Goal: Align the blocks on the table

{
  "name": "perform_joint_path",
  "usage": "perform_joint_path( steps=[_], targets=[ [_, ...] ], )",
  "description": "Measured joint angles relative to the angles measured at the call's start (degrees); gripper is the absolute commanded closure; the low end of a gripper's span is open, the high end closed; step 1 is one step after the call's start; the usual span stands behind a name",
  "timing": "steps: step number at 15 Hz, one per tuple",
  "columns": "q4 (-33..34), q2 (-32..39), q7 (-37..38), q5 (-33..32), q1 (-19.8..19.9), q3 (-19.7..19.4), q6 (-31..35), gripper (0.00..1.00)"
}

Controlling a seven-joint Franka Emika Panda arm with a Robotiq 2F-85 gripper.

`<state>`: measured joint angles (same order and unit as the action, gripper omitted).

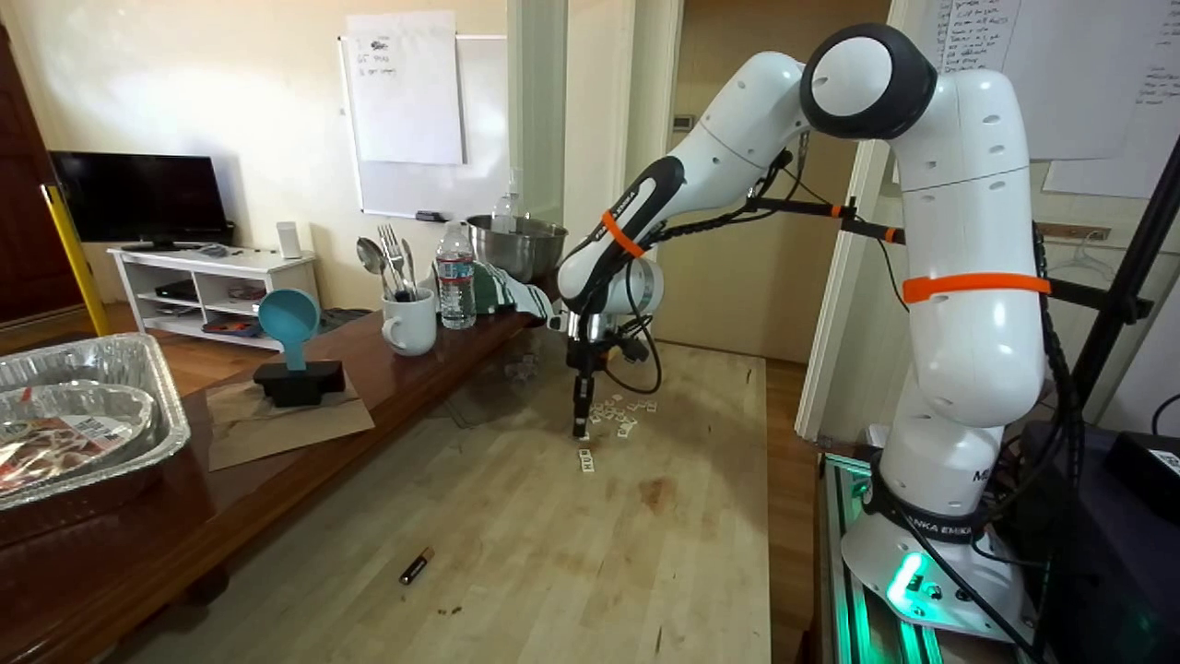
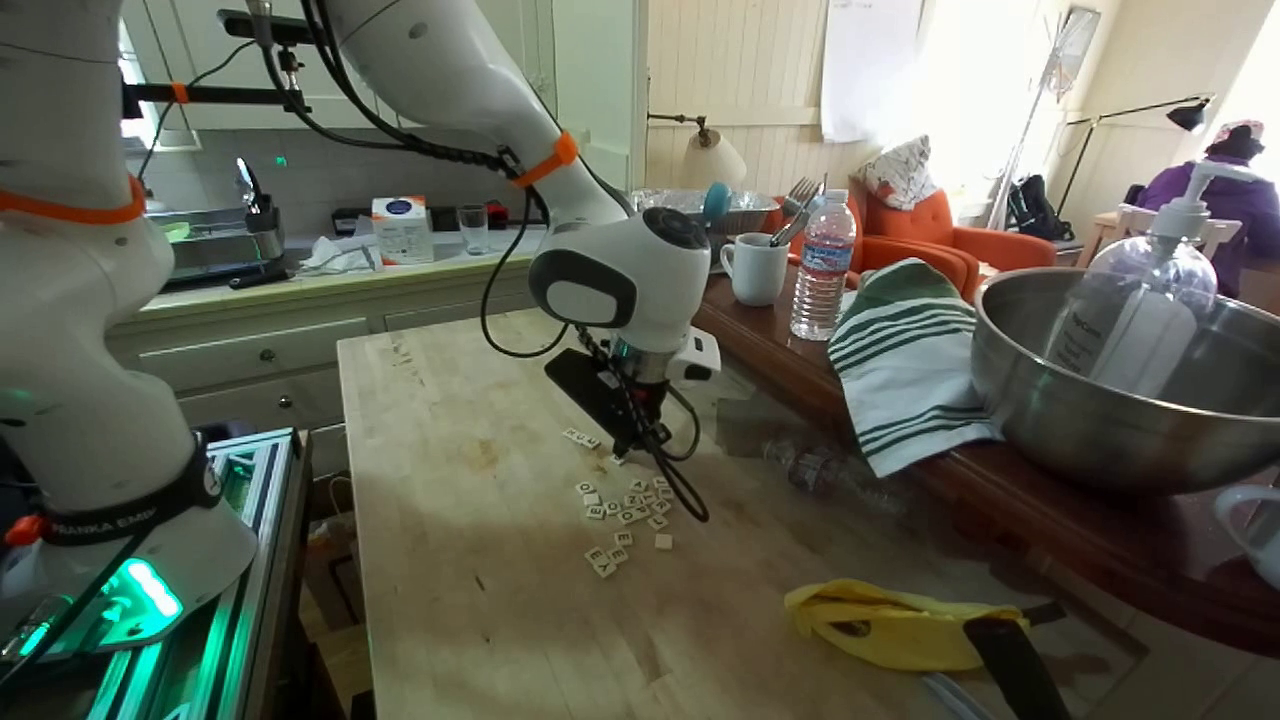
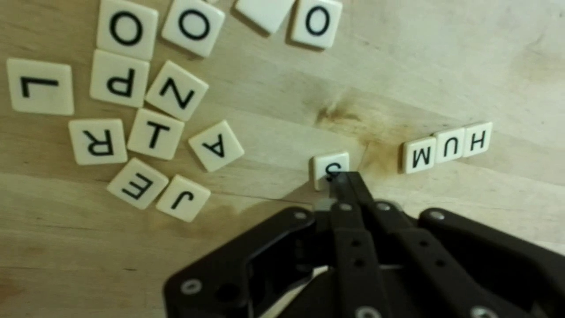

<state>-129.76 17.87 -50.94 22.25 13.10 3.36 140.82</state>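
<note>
On the light wooden surface (image 3: 110, 247), the H block (image 3: 478, 138), the U block (image 3: 450, 145) and the M block (image 3: 419, 154) lie in a row, edge against edge, at one side of the wrist view. The S block (image 3: 326, 165) lies apart from them, off the M end and roughly in line with the row. The pincer (image 3: 348, 176) stands over it with its fingers pressed together, their tips hiding one corner of the S block; whether they touch it, I cannot tell. Past the S block, away from the row, the loose blocks (image 3: 152, 137) lie scattered at mixed angles: the A block (image 3: 216, 145) is nearest, the E block (image 3: 137, 183) and the J block (image 3: 183, 198) are just beside each other, and the L block (image 3: 40, 87) sits at the outer edge of the cluster. In an exterior view a battery (image 1: 417, 565) lies on the same surface, well apart from the blocks. In both exterior views a white mug (image 1: 409, 325) of cutlery (image 1: 395, 263) and a water bottle (image 1: 456, 286) stand on a dark reddish ledge (image 1: 461, 349) alongside, and a metal bowl (image 2: 1110, 420) holds a pump bottle (image 2: 1140, 310), beside a striped towel (image 2: 905, 365)
</note>
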Motion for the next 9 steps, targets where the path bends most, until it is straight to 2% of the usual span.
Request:
perform_joint_path(
  steps=[9],
  targets=[
    [-0.95,-0.63,-0.01,-0.01,-0.50,0.03,-0.08,1.00]
  ],
)
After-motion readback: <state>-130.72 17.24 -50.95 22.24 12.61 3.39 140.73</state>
